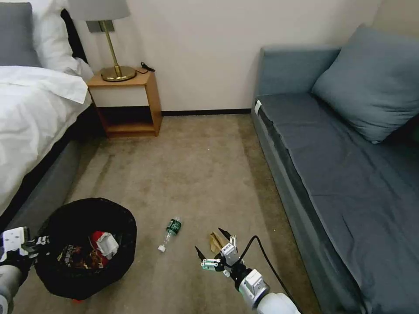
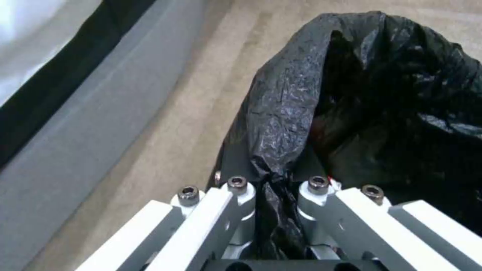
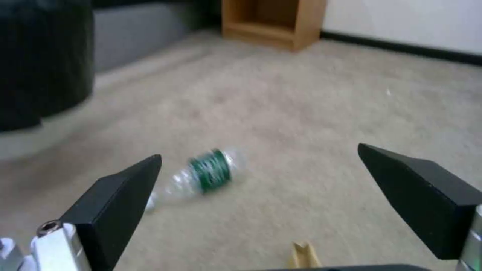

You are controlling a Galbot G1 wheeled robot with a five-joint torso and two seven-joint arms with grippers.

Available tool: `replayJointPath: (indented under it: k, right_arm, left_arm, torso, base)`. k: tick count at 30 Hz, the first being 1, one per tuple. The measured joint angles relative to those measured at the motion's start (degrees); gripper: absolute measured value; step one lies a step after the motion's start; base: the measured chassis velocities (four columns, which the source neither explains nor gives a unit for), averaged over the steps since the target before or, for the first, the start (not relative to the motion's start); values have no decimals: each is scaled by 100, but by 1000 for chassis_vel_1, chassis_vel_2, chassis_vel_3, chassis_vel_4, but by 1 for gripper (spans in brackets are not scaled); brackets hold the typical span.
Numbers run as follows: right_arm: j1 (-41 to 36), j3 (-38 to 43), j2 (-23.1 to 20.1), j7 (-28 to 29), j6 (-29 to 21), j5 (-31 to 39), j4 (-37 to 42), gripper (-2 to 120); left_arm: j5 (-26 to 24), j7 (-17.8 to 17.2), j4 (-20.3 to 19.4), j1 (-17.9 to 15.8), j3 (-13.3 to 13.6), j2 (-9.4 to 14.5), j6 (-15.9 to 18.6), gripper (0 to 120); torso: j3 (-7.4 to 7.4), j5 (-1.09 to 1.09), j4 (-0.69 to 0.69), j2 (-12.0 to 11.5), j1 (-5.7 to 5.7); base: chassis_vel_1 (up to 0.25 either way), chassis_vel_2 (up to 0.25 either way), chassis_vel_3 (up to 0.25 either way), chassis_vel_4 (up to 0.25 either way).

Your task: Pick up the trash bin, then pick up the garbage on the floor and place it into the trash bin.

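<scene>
While left gripper (image 2: 273,188) pinches the trash bin (image 1: 85,244) liner, right gripper (image 3: 261,195) gapes above the paper bag

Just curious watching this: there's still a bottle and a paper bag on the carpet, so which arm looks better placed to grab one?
The right. Its gripper hangs open just above the crumpled tan paper bag, while the left gripper is clamped on the black-lined round trash bin.
</scene>
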Motion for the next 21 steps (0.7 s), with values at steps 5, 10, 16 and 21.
replayJointPath:
  k: [5, 10, 16, 21]
  right_arm:
    - [235, -169, -67, 254, -921, 310, -129, 100]
    - [586, -256, -84, 338, -1891, 936, -297, 100]
    - [949, -362, -71, 251, -2539, 1178, -702, 100]
    - [1096, -492, -43, 209, -2640, 1136, -1027, 100]
  left_arm:
    - [-8, 3, 4, 3, -1, 29, 0, 6]
    - [-9, 3, 4, 14, -7, 32, 2, 6]
    - [-10, 2, 4, 42, -25, 13, 2, 6]
    - [-20, 3, 4, 54, -53, 10, 2, 6]
  torso:
    - [1, 1, -1, 0, 0]
    - [0, 1, 0, 0, 0]
    - [0, 0, 1, 0, 0]
    - [0, 0, 0, 0, 0]
  base:
    - [-123, 122, 122, -103]
    - [-28, 32, 18, -24]
    - [0, 0, 0, 0]
    - [0, 0, 0, 0]
